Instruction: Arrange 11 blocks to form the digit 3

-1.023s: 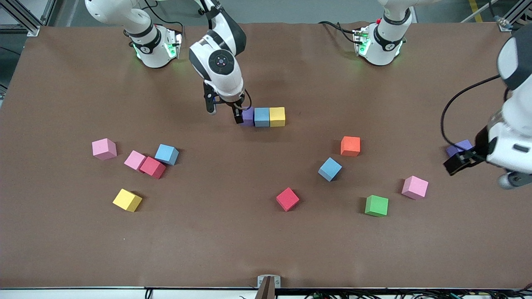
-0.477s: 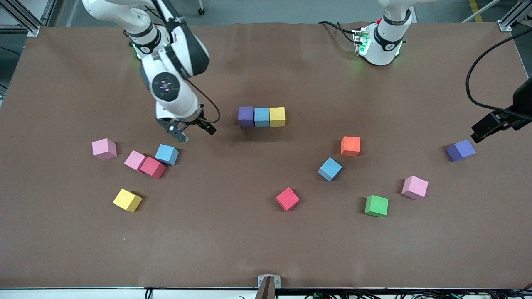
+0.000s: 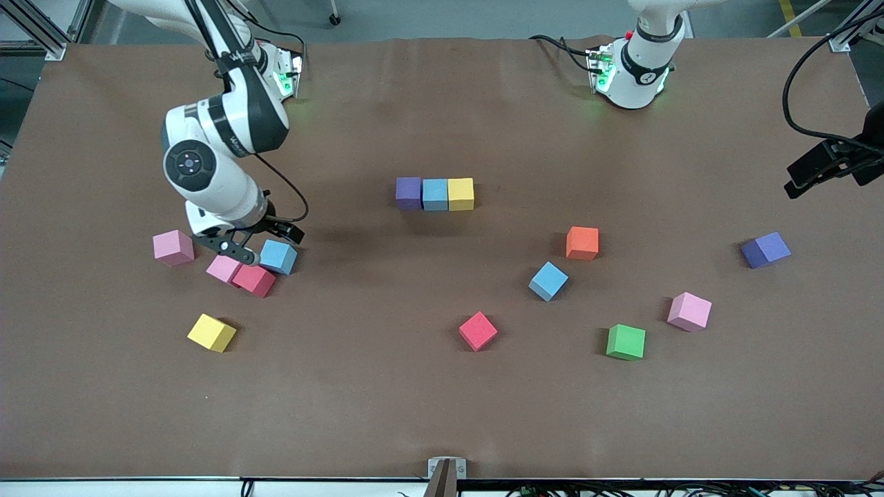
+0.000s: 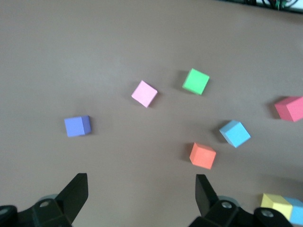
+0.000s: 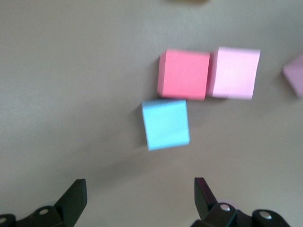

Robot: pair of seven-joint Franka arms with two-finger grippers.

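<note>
A row of purple [image 3: 408, 192], light blue [image 3: 435, 194] and yellow [image 3: 460, 194] blocks lies mid-table. My right gripper [image 3: 266, 243] hangs open well above a loose light blue block [image 3: 278, 256] [image 5: 165, 124], which touches a red block [image 3: 253, 279] [image 5: 184, 74] with a pink block [image 3: 224, 267] [image 5: 234, 73] on its far side. My left gripper [image 3: 804, 176] [image 4: 140, 194] is open and empty, up in the air at the left arm's end of the table. Below it lie a purple block [image 3: 765, 249] [image 4: 78, 126], pink [image 3: 689, 311], green [image 3: 626, 342], orange [image 3: 582, 243] and light blue [image 3: 548, 281].
Another pink block [image 3: 173, 247] and a yellow block [image 3: 211, 333] lie at the right arm's end. A red block [image 3: 478, 330] sits nearer the front camera than the row. Brown table cover [image 3: 442, 414] spreads to the front edge.
My right gripper left the row and swung toward the right arm's end, now over the light blue block. My left gripper rose and drew back toward the table's edge.
</note>
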